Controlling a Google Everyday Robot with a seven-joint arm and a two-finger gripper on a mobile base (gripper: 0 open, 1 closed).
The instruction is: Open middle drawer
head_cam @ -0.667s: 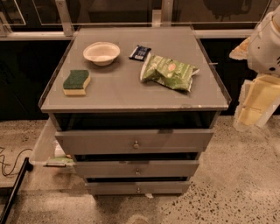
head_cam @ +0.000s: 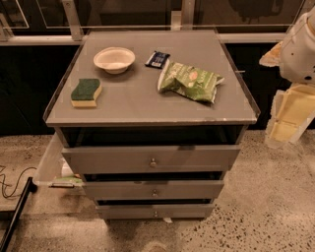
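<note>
Camera view: the hand, a cream blocky shape under a rounded white arm, hangs right of the counter, apart from it; whether it is open or closed cannot be told. The middle drawer, flat matte grey with a small round metal knob, sits between the taller top drawer front and the narrower bottom drawer front.

Speckled beige terrazzo floor, dim warm light
A grey flat worktop stands before dark glass panels in pale metal frames; a thin black cable lies at far left (the cream tool hangs at the right edge).
</note>
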